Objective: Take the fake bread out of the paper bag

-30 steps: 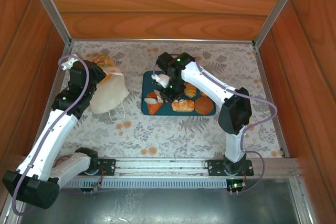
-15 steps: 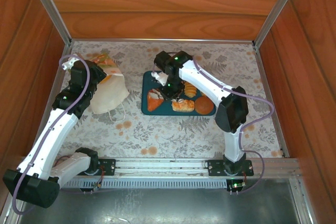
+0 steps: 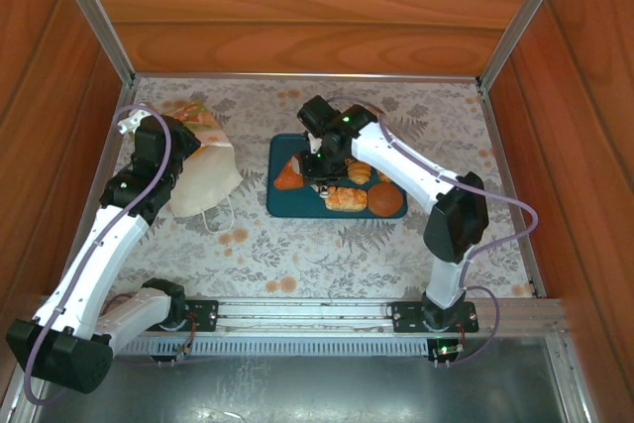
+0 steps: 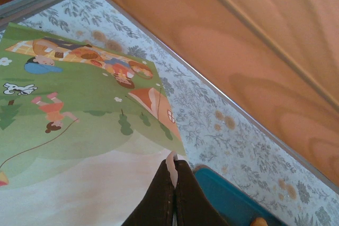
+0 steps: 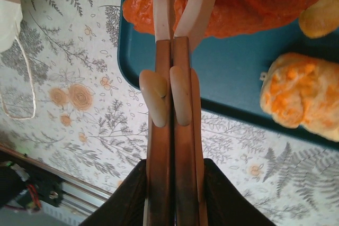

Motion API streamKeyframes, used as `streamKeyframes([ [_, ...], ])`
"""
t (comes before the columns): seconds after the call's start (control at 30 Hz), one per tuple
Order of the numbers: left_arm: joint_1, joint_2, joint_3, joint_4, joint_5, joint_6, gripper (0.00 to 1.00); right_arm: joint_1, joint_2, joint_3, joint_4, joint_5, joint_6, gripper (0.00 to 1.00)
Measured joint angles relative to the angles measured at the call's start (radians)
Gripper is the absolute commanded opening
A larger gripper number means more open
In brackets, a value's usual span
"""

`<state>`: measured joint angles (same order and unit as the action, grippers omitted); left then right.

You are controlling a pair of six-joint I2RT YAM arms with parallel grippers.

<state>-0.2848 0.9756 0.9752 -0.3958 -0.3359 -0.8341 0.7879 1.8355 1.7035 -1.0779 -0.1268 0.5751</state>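
Robot test booth, wood-panel walls (image 3: 317,7), aluminium frame posts (image 3: 94,12), floral tablecloth (image 3: 327,245), metal mounting rail (image 3: 307,316).

Overhead camera looks down from behind; both close wrist cameras share the tray (image 5: 238,75).

Table (image 3: 327,245): flat top, covered in a pale sheet printed with grey ferns and orange flowers.
Item, left far part: paper bag (image 3: 203,180), held up off the sheet by the left gripper, green picture panel toward the far wall, white part and cord loop toward the near side.
Item, centre: teal tray (image 3: 297,205), rectangular, flat on the sheet, near the bag but apart from it.
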Motion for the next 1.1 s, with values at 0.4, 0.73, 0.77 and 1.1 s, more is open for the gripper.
streamKeyframes([
  [0.4,0.035,-0.009,-0.04,0.0,0.028,0.0,0.0,0.072,-0.063,-0.141,0.143,-0.07,0.205,0.22],
  [0.73,0.038,-0.023,-0.042,0.0,0.045,-0.001,0.0,0.076,-0.156,-0.291,0.225,-0.085,0.321,0.21],
  [0.77,0.04,-0.023,-0.042,0.0,0.046,-0.001,0.0,0.076,-0.16,-0.291,0.225,-0.08,0.331,0.21],
  [1.1,0.041,-0.023,-0.043,0.0,0.053,-0.001,0.0,0.083,-0.149,-0.28,0.217,-0.031,0.357,0.27],
])
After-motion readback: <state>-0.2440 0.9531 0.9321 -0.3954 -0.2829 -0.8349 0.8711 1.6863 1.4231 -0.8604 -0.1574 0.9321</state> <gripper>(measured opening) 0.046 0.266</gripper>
